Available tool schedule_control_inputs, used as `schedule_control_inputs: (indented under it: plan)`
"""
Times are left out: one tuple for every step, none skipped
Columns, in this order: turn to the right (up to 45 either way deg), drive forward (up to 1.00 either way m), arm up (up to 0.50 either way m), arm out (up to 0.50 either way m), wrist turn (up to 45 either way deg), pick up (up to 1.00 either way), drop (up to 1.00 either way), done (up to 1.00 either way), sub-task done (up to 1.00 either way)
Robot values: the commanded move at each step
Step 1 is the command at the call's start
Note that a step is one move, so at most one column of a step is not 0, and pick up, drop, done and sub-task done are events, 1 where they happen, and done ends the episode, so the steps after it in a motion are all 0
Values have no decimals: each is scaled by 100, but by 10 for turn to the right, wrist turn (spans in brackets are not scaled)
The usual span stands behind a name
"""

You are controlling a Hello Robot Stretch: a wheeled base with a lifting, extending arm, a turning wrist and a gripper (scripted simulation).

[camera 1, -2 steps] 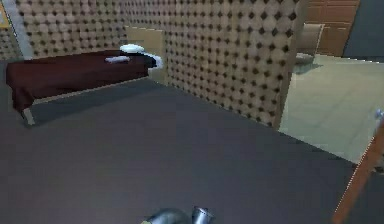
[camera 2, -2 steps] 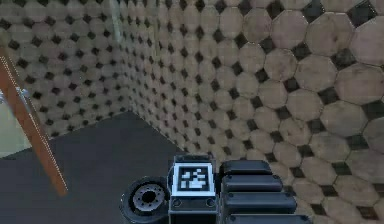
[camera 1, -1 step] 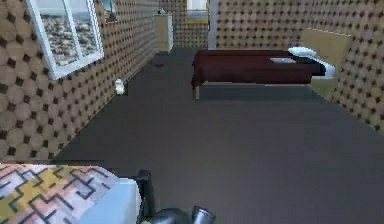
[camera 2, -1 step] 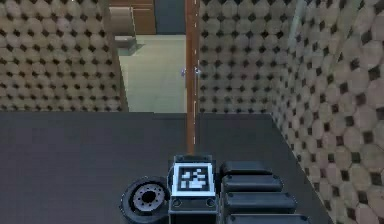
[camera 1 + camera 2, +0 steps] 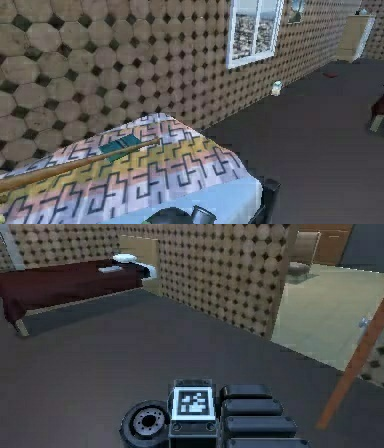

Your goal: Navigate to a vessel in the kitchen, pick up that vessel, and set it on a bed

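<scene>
"While the robot stands on the dark floor (image 5: 300,140), Kim, its tool (image 5: 148,424) sits at the arm side view's bottom edge, beside the white marker square (image 5: 193,404). Its far end can't be made out, so spread or pressed together, loaded or bare, nobody can tell."

"Then where's the vessel, Jo?"

"Cannot tell, for that same reason. What is plain: a bed (image 5: 120,175) right in front, under a patterned quilt (image 5: 190,185), with a long brown stick (image 5: 60,172) lying across it."

"So a drop spot is close. How would a kitchen vessel handle?"

"Judging by the word alone: rigid, light, probably smooth-sided and breakable. Best taken by the side wall just under the rim, kept upright. On a soft quilt it could tip, so a flat patch clear of that stick looks wise."

"And farther out?"

"Beyond the bed, the tiled wall (image 5: 120,70) with a window (image 5: 253,30), a small white thing (image 5: 276,88) at its foot, then a pale cabinet (image 5: 355,38). Out to the arm's side, well apart, a dark red bed (image 5: 60,282) with a white pillow (image 5: 125,258)."
</scene>
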Motion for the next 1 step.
schedule_control_inputs:
  plan:
    - [-420,0,0,0,0,0,0,0,0]
